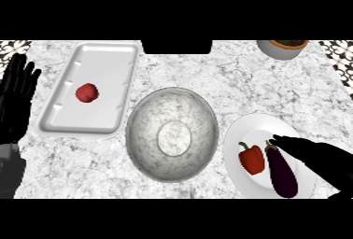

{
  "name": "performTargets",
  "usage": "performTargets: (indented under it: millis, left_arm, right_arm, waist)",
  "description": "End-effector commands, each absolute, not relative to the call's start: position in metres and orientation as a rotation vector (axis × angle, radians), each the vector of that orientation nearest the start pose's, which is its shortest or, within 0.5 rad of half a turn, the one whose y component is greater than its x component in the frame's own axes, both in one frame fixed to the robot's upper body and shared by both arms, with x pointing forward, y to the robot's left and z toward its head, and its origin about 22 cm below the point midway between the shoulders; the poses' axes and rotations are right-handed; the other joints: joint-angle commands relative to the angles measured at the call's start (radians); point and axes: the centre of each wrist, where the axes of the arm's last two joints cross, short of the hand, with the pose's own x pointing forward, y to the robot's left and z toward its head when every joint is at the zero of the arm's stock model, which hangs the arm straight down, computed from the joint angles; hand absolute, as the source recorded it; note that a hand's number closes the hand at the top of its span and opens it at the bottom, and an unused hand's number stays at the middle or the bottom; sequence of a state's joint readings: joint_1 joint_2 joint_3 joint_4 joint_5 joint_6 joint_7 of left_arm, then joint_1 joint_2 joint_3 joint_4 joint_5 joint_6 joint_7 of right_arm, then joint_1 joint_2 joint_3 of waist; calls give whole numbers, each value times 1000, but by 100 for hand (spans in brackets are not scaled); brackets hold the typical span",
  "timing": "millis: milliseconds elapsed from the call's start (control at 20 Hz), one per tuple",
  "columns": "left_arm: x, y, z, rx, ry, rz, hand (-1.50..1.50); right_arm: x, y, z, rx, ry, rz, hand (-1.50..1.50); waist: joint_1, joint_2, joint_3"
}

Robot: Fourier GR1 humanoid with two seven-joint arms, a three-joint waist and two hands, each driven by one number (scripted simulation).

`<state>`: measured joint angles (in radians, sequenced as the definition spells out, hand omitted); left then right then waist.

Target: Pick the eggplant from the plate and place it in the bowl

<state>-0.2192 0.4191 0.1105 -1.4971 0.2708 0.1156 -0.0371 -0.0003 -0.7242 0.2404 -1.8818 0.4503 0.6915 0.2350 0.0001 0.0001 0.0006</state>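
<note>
Eggplant (pixel 281 172) is lying on the plate (pixel 241 128) at lower right, long axis near vertical, next to a red pepper (pixel 252 158). Right hand (pixel 310 151) hovers just over its top end, fingers straight, holding nothing. Bowl (pixel 172 134) sits left, center frame. Left hand (pixel 17 100) rests open, far left.

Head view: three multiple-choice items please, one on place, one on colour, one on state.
1. Where does the eggplant lie?
A. in the bowl
B. on the plate, right of the red pepper
C. in the tray

2. What colour is the small round thing in the tray?
A. red
B. green
C. yellow

3. What does the bowl hold?
A. the eggplant
B. the pepper
C. nothing

Key: 1 B, it shares the plate with the pepper; 2 A, plainly red on white; 3 C, only its marbled inside shows.
</note>
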Motion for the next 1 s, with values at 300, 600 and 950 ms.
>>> performTargets:
  millis: [300, 600, 950]
  left_arm:
    - [287, 329, 80, 237, -1793, 10, 0]
    - [302, 339, 81, 238, -1780, 35, 0]
    - [301, 334, 81, 242, -1791, 45, 0]
  right_arm:
    - [261, -300, 91, -343, -1035, 1531, -150]
    - [250, -310, 58, -349, -979, 1570, -150]
    - [237, -288, 39, -346, -960, 1573, -150]
  waist:
    - [5, 1, 0]
    - [0, 1, 0]
    - [-2, 0, -1]
